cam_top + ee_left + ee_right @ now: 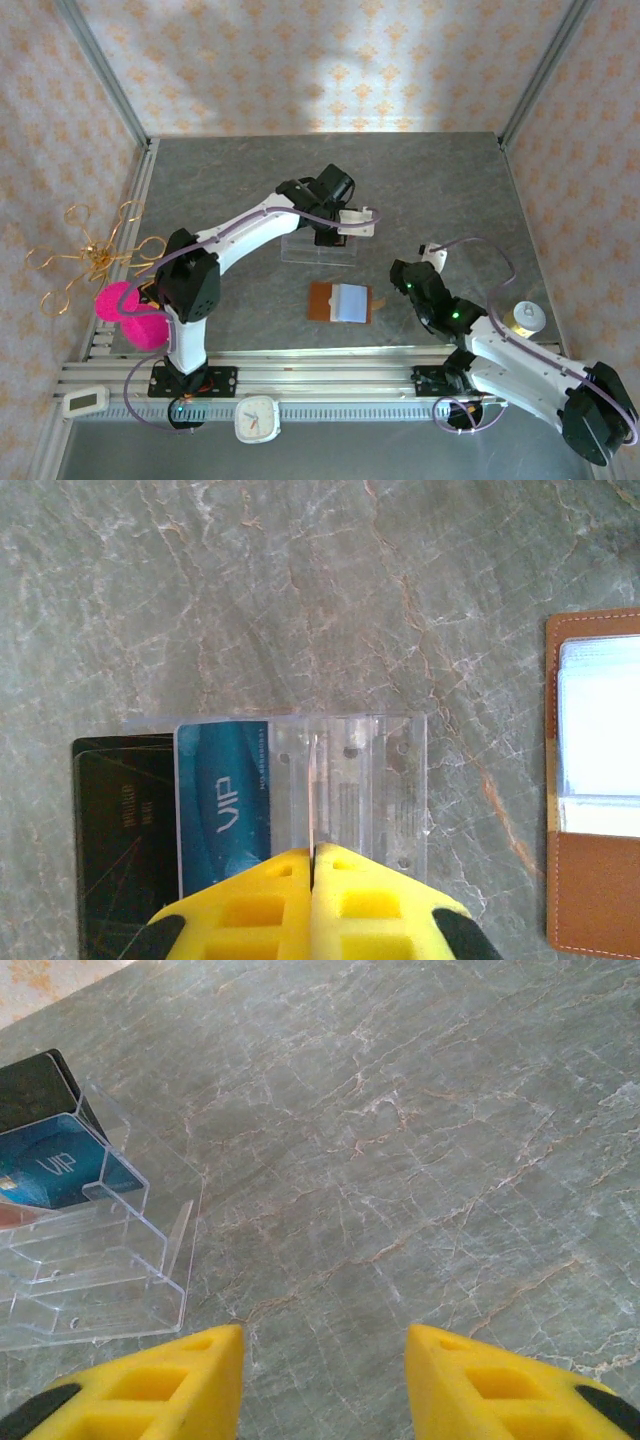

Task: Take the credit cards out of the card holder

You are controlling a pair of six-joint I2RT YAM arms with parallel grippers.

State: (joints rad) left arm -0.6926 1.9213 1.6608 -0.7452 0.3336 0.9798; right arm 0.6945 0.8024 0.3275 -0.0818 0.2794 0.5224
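Brown card holder (340,302) near acrylic rack (320,247)

Bright, even light; sharp frames

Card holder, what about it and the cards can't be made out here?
Card holder: left wrist view, cut off by the right edge; pockets washed out.
Black card: left wrist view, print too faint, bottom cut off.
Clear rack: top view, partly under the left arm.
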